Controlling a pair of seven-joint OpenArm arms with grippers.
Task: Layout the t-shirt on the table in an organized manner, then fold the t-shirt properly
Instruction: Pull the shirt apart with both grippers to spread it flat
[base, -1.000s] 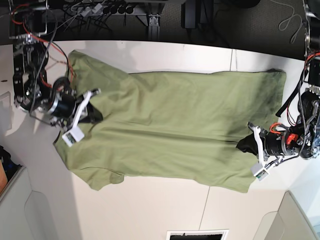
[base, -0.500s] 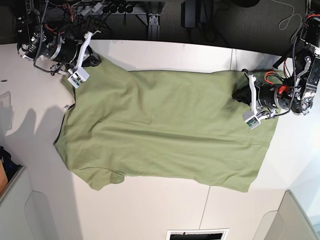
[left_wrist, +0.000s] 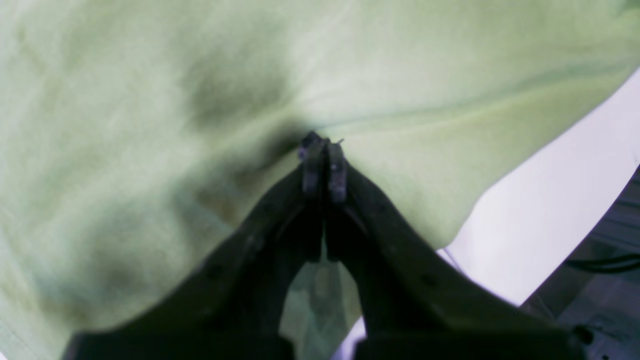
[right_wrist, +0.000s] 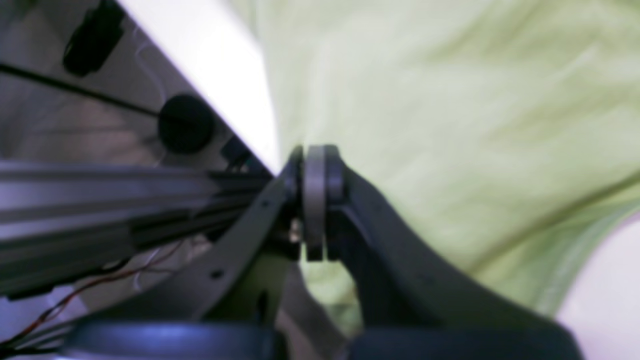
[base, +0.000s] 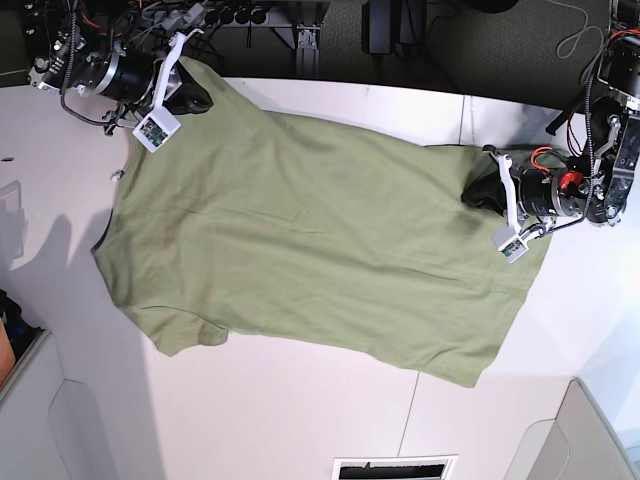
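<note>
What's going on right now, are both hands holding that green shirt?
Left hand shut on the t-shirt. Right hand shut on it too, at the far corner. Shirt spread across the table, one edge lifted. Nothing in the way.

From the base view, t-shirt (base: 300, 250) lies spread across the table (base: 300, 420), long axis running left to right. My right gripper (base: 197, 92) sits at its upper-left corner by the table's far edge; my left gripper (base: 478, 190) at the right end, over the cloth.
</note>
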